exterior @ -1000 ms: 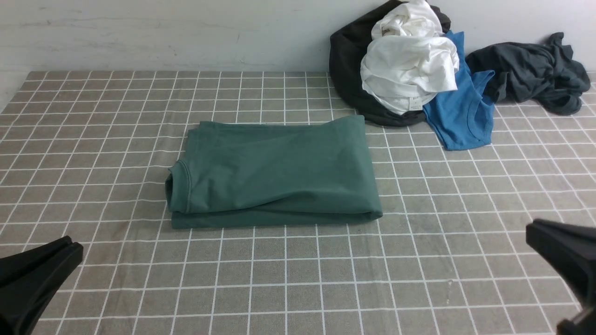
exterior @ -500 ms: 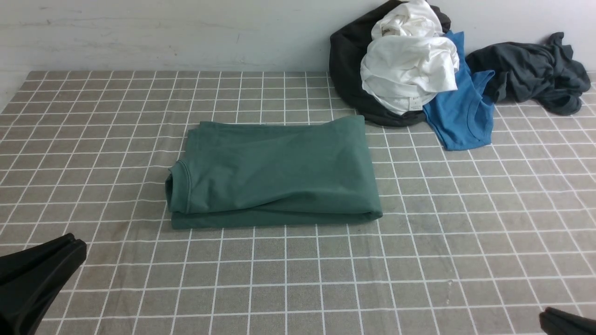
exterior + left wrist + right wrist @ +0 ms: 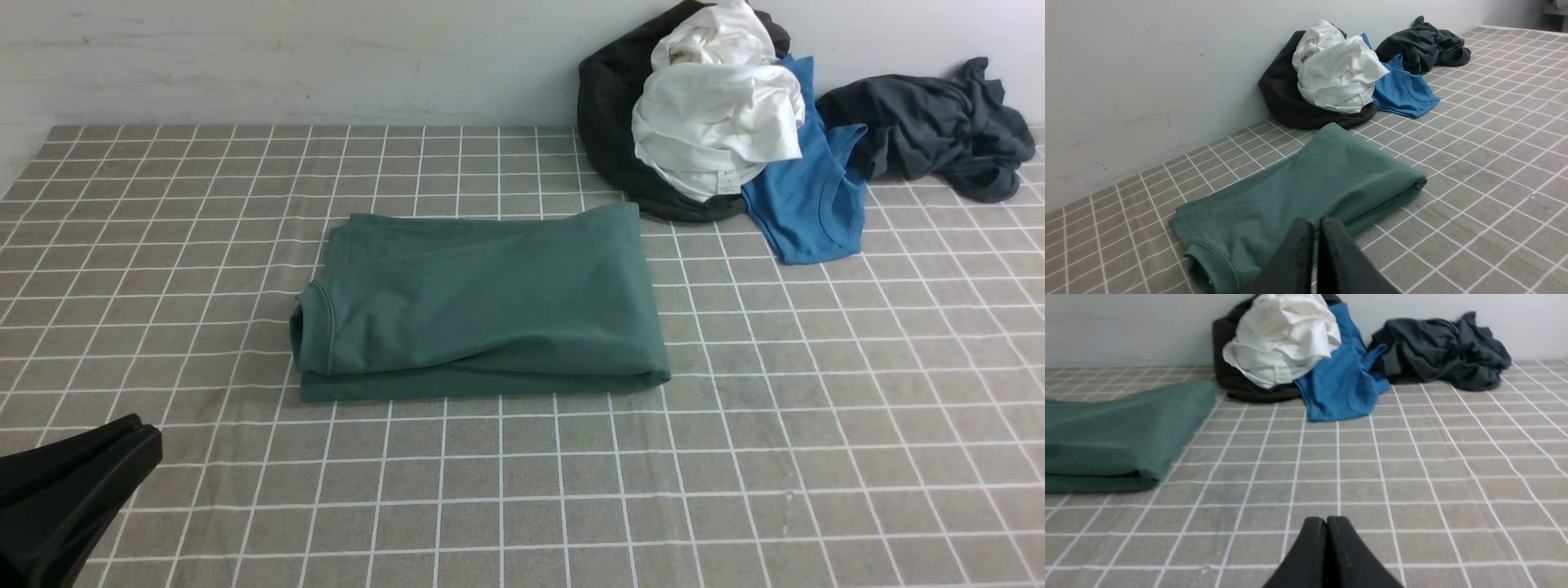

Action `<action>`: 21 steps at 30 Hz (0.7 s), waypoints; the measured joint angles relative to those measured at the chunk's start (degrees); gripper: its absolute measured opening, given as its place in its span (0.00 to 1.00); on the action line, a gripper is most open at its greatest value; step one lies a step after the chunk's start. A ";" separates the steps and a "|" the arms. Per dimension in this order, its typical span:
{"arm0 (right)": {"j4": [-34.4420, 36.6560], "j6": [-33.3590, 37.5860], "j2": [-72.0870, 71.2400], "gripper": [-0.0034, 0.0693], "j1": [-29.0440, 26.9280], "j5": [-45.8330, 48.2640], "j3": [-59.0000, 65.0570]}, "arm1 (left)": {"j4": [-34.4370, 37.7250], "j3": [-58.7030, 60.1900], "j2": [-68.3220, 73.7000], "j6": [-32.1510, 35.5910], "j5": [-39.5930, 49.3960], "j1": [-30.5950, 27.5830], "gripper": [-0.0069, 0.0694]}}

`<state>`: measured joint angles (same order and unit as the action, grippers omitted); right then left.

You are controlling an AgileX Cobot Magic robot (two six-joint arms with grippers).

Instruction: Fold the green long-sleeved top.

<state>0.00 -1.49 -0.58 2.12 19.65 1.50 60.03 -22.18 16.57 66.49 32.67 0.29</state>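
Note:
The green long-sleeved top [image 3: 482, 302] lies folded into a neat rectangle in the middle of the checked table, its neck opening at the left end. In the wrist views the same top [image 3: 1306, 188] [image 3: 1114, 433] rests flat with nothing touching it. My left gripper [image 3: 139, 429] is at the front left corner, shut and holding nothing, short of the top's front edge; its closed tips [image 3: 1316, 222] show no cloth between them. My right gripper [image 3: 1327, 519] is shut and empty over bare table, and it is out of the front view.
A pile of clothes sits against the back wall at the right: a black garment [image 3: 608, 122], a white one [image 3: 718, 122], a bright blue T-shirt [image 3: 804, 204] and a dark grey garment [image 3: 931, 126]. The checked tablecloth [image 3: 735, 457] covers the table.
The right gripper has drawn back out of the front view at the lower right. The left gripper has shifted slightly right. The folded top has not moved.

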 joint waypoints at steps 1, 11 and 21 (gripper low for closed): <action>0.30 0.07 0.00 0.03 -0.07 0.63 -0.05 | 0.00 0.00 0.00 0.00 0.00 0.00 0.10; 0.30 0.13 0.00 0.03 -0.07 0.96 -0.12 | 0.00 0.00 0.00 0.00 0.04 0.00 0.10; 0.45 0.14 0.00 0.03 -0.07 1.02 -0.12 | 0.52 1.02 -3.34 0.00 -0.12 2.78 0.10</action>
<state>0.45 -1.34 -0.58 2.04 20.67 1.39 60.56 -21.15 13.23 66.49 32.55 3.07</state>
